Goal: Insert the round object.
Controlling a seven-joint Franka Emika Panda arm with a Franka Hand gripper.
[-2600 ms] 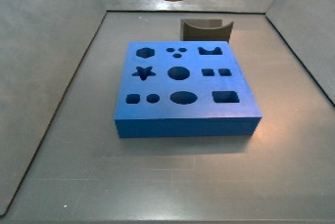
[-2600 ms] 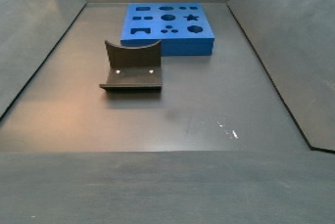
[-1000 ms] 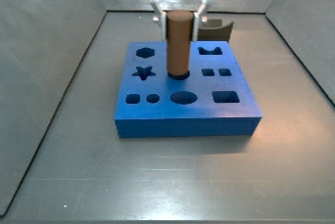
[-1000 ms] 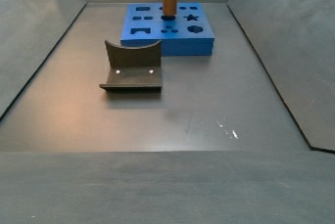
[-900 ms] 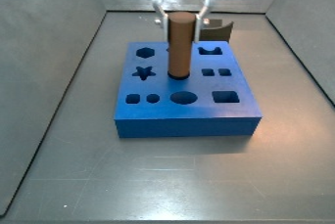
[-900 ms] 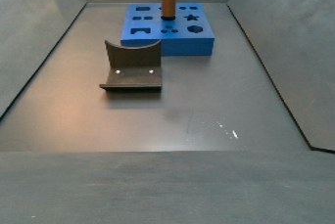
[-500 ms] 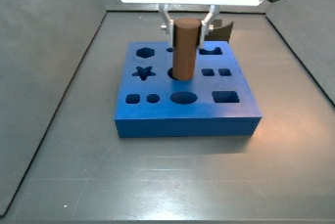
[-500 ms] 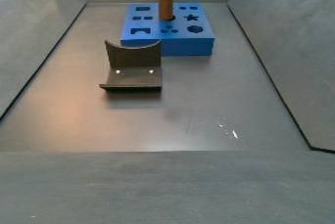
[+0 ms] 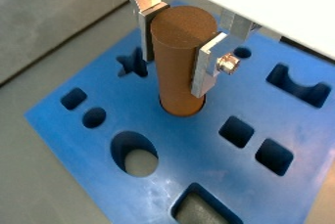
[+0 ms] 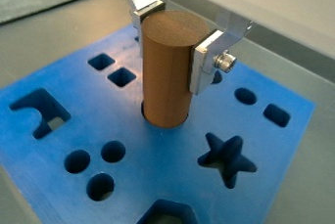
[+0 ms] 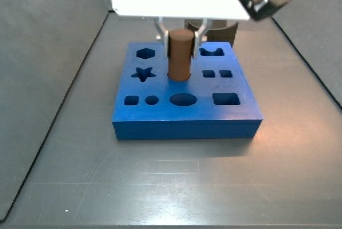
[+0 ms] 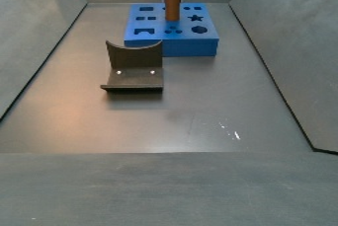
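Note:
The round object is a smooth brown cylinder peg (image 9: 181, 71), held upright. My gripper (image 9: 179, 44) is shut on its upper part, with one silver finger (image 9: 210, 62) on each side. The peg's lower end sits in the large round hole in the middle of the blue block (image 9: 118, 184). Both wrist views show this, with the peg (image 10: 164, 76) between the fingers of the gripper (image 10: 179, 37). In both side views the peg (image 11: 179, 55) (image 12: 172, 3) stands upright on the blue block (image 11: 181, 123) (image 12: 199, 44) under the gripper (image 11: 181, 28).
The blue block has several other shaped holes: a star (image 10: 222, 155), squares, small circles and a notched slot (image 10: 39, 111). The dark fixture (image 12: 132, 67) stands on the grey floor apart from the block. Grey walls enclose the floor.
My gripper has moved down with the peg. The peg now stands lower, with its lower end in the middle round hole of the blue block.

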